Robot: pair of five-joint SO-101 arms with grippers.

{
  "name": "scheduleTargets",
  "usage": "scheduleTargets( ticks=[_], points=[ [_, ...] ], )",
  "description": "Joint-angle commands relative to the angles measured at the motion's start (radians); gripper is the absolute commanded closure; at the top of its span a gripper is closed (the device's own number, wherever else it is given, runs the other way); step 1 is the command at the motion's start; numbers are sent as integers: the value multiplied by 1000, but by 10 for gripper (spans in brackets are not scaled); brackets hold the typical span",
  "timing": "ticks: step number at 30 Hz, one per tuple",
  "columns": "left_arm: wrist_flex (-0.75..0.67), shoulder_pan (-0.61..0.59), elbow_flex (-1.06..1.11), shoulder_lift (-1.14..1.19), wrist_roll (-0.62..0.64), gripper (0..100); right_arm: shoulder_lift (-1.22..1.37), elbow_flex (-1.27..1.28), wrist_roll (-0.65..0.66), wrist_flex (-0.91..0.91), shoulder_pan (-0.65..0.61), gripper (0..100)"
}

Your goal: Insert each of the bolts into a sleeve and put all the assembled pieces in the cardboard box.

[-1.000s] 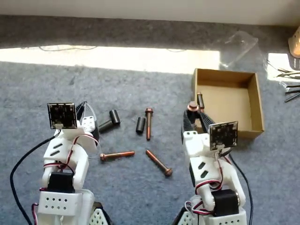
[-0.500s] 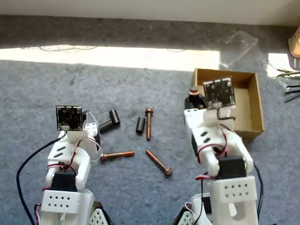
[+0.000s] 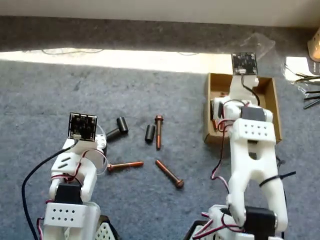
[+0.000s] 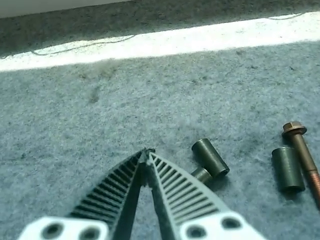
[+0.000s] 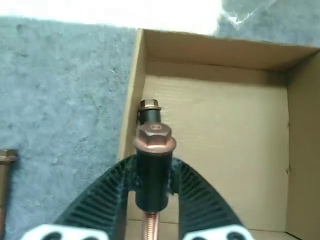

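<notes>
The right gripper (image 5: 152, 165) has its fingers clamped on an assembled piece (image 5: 154, 140) over the cardboard box (image 5: 225, 55), close to the wall facing the loose parts. Released here, it could strike that wall or the second assembled piece (image 5: 149, 112) lying inside, or the bolt could slip from its sleeve. The left gripper (image 4: 146, 154), fingers closed and empty, hangs over the surface (image 4: 75, 100) beside loose sleeves (image 4: 210, 157); three bolts (image 3: 158, 131) lie well clear of the box.

On grey carpet (image 3: 60, 90): two sleeves (image 4: 210, 157) just past left fingers (image 4: 185, 200), third sleeve (image 4: 287, 169) and bolts (image 3: 158, 131) farther, cardboard box (image 5: 135, 90) beneath right fingers (image 5: 105, 195).
</notes>
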Motion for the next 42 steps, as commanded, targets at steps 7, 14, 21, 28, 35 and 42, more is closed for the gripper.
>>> scheduleTargets(
  ticks=[7,14,21,28,35,42],
  points=[
    [0,-4,-5,-13,-5,994,344,-309,12,1,30,994],
    [0,-4,-5,-13,-5,994,542,-420,12,1,28,991],
    [0,-4,-5,-13,-5,994,607,-472,12,4,28,983],
    [0,-4,-4,-13,-5,994,607,-467,14,4,22,878],
    [0,-4,-4,-13,-5,994,579,-495,14,54,21,878],
    [2,-47,-16,-13,-2,994,383,-604,14,262,-2,878]
  ],
)
